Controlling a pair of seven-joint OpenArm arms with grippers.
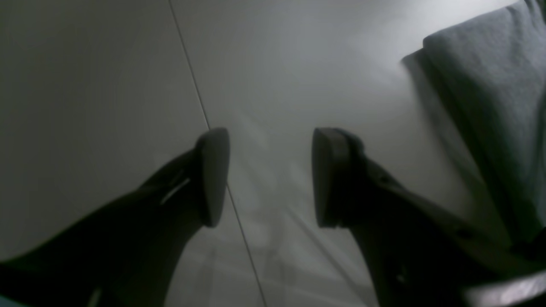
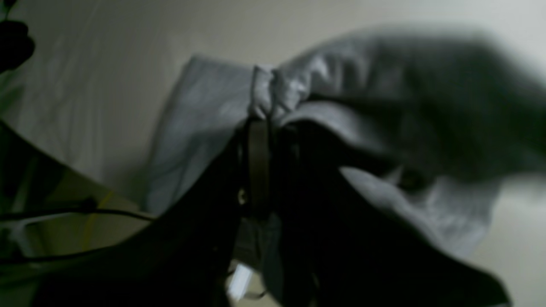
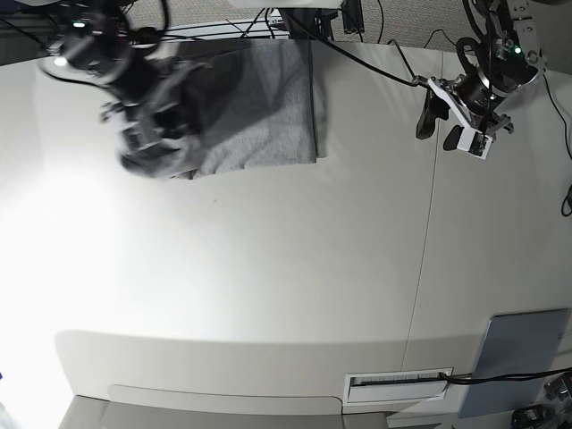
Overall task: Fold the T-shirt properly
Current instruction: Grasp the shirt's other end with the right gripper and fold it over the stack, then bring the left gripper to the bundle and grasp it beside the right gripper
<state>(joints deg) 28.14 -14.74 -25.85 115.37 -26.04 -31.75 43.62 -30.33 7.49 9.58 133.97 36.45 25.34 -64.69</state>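
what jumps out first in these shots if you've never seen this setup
The grey T-shirt at the table's far edge, one end bunched and lifted in the shut right gripper. Across the table, the left gripper hangs open and empty over bare white surface, clear of the cloth.

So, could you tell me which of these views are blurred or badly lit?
Right wrist view: dim, with the T-shirt smeared by motion blur around the right gripper. Left wrist view: dark and soft, the left gripper in silhouette. Base view: bright glare on the table, blur over the right arm.
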